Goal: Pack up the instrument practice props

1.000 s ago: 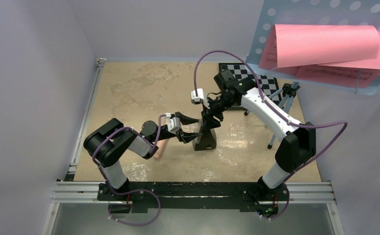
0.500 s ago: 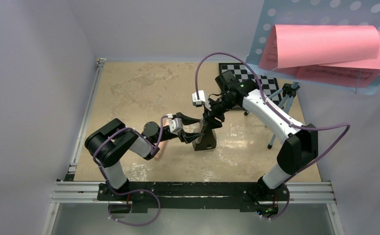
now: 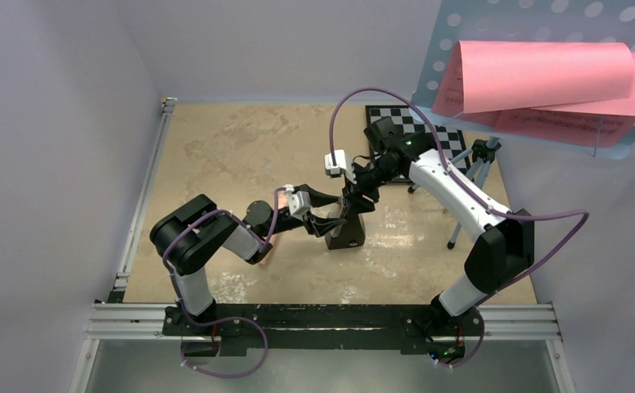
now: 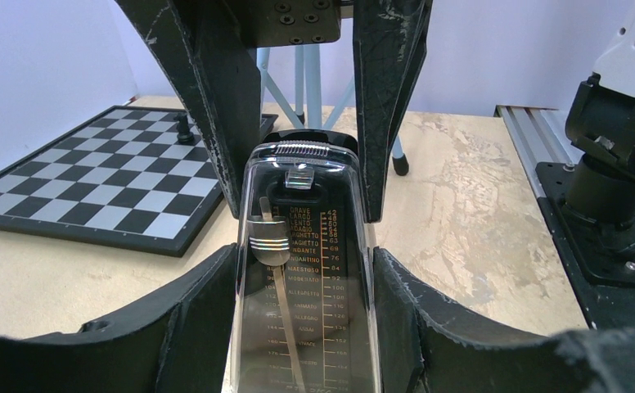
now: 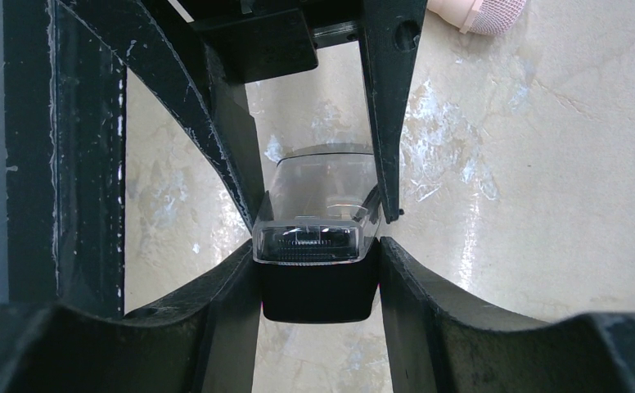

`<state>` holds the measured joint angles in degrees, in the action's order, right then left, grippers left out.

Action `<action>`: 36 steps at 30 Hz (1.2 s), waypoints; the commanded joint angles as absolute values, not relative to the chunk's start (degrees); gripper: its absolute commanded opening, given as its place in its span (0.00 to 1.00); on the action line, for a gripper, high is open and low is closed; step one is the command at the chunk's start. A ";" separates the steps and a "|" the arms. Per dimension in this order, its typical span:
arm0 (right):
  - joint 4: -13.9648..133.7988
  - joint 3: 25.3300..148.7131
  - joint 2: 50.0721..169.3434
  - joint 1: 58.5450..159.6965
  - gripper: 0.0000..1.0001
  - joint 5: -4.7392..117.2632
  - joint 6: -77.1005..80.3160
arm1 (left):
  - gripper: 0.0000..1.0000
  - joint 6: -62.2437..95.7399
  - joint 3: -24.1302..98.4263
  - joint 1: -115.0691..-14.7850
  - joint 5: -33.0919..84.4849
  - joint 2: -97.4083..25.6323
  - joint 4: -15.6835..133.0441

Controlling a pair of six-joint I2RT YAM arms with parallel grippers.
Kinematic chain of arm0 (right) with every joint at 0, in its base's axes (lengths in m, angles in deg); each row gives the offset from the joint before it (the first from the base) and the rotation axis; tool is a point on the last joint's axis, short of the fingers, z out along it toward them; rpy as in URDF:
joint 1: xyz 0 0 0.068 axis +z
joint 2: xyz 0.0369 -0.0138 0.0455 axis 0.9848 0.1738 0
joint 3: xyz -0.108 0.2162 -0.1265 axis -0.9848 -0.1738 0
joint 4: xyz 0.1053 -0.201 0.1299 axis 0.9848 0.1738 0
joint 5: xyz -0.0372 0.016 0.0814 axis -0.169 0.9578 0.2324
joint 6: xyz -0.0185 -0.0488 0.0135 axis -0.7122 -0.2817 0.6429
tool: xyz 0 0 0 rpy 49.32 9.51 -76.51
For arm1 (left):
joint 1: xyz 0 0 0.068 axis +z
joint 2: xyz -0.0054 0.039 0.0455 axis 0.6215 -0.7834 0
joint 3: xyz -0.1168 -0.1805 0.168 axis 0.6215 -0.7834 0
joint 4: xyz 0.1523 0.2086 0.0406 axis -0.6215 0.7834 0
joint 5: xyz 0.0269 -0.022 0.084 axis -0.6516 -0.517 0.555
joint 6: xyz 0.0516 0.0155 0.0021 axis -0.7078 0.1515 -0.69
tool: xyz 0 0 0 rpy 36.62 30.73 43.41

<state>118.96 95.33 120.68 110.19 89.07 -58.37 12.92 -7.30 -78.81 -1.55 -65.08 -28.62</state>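
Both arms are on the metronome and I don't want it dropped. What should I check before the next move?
1. Fingers of the left gripper against both sides of the metronome: ok.
2. Fingers of the right gripper against its upper part: ok.
3. Metronome upright: ok.
4. Its clear cover fully seated: cannot tell.
5. The microphone lies apart from it: ok.
6. Its base lifted off the table: cannot tell.
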 commanded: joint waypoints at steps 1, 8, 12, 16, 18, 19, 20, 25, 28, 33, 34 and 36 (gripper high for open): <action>120.39 91.65 123.10 115.07 0.00 96.03 -59.12 | 0.00 11.57 -10.25 -81.80 4.21 -72.46 -28.34; 123.37 88.61 120.08 112.69 0.00 92.36 -61.72 | 0.00 10.97 -11.01 -81.72 4.21 -71.29 -28.42; 125.17 87.82 119.54 110.98 0.00 91.36 -63.91 | 0.00 12.50 -12.55 -80.45 3.82 -69.76 -28.46; 126.18 87.01 118.35 110.17 0.00 89.92 -66.04 | 0.00 14.07 -14.08 -79.21 0.93 -68.01 -28.50; 126.23 86.72 117.73 109.76 0.00 89.69 -65.75 | 0.00 13.96 -14.31 -78.69 0.54 -67.22 -28.43; 126.37 86.52 117.63 109.60 0.00 89.37 -65.76 | 0.00 13.96 -14.40 -78.32 -0.13 -66.78 -28.41; 126.34 86.20 117.46 109.52 0.00 88.88 -65.76 | 0.00 13.96 -14.55 -78.00 -0.86 -66.25 -28.40; 126.20 84.55 115.99 109.19 0.00 87.64 -64.95 | 0.00 13.03 -14.82 -77.63 -4.05 -64.83 -28.48; 126.09 83.44 115.49 109.09 0.00 86.86 -65.16 | 0.00 14.88 -13.97 -77.54 -4.35 -64.86 -28.40; 125.69 83.57 116.01 109.06 0.00 85.97 -64.60 | 0.00 16.55 -10.16 -78.37 -5.33 -67.42 -28.29; 125.68 83.87 116.26 109.04 0.00 85.75 -64.39 | 0.00 15.96 -9.62 -78.48 -5.15 -67.95 -28.21; 125.73 84.53 116.42 109.06 0.00 85.55 -64.22 | 0.00 13.87 -9.01 -78.58 -5.30 -68.72 -26.64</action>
